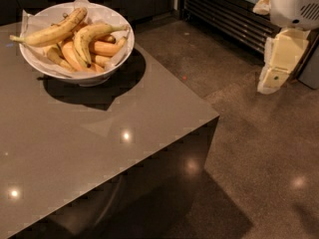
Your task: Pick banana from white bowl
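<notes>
The white bowl (76,76), lined with crinkled paper, stands at the far left of the grey table. The strongly curved, speckled yellow banana (85,38) lies in it, on top of the pile, stem pointing right. A longer, nearly straight banana (52,31) lies across the back of the bowl. Stubby orange-toned bananas (105,48) lie underneath. My gripper (269,81) is cream-coloured and hangs from the arm at the upper right, over the floor. It is well to the right of the table and far from the bowl, and holds nothing.
The grey table (99,143) has its right corner near the picture's middle, with speckled floor (259,173) beyond. A dark cabinet with a slatted grille (224,14) stands behind the arm at the top right.
</notes>
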### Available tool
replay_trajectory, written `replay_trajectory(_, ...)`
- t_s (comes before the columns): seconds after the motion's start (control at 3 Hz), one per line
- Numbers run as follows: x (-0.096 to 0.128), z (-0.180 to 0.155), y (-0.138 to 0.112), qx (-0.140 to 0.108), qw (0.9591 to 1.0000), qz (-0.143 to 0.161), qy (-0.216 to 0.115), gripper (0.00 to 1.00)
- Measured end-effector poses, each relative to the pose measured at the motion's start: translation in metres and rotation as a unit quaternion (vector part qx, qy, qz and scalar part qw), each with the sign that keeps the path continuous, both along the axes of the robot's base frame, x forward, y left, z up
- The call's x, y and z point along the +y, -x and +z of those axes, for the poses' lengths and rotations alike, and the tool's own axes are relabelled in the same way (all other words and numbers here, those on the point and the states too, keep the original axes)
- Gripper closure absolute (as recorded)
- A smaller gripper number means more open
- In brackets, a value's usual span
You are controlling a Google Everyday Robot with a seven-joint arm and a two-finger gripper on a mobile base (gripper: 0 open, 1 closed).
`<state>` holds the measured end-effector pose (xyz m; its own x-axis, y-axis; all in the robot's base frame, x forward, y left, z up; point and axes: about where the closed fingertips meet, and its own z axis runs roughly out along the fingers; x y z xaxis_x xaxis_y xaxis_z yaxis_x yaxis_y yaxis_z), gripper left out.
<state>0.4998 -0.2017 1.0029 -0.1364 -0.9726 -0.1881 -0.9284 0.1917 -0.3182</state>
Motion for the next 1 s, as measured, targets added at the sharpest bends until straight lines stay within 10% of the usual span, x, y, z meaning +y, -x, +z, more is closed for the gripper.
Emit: replay_trajectory(1.0,0.046,0.007,-0.072,-0.016,0.9956,0.089,0.024,0.00)
